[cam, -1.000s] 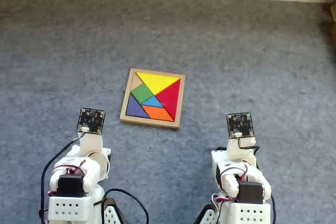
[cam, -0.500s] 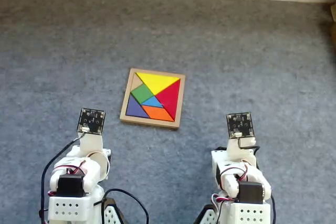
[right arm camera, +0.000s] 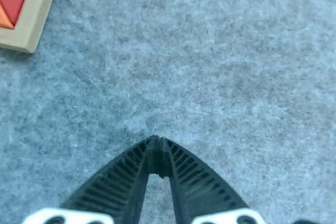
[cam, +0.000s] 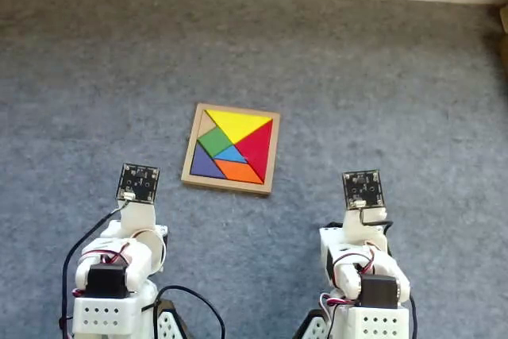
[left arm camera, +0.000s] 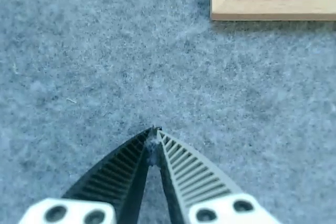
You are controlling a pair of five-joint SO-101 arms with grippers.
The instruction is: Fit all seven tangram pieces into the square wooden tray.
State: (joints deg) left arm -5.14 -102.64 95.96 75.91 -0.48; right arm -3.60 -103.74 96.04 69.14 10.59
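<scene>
Nearest, two sets of fingers, the left fingers (left arm camera: 186, 169) and right fingers (right arm camera: 191, 177), are each pinched shut on nothing over the grey tabletop (cam: 381, 77) — and farther out, at 1 o'clock from the left and 11 o'clock from the right, one square wooden tray (cam: 226, 185) holds all seven tangram pieces (cam: 236, 125).

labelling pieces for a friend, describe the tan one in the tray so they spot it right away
On the grey carpet, the square wooden tray lies near the middle. In its far left corner sits the tan triangle, beside the yellow triangle and the green piece. It alone matches the tray's bare wood colour.
</scene>
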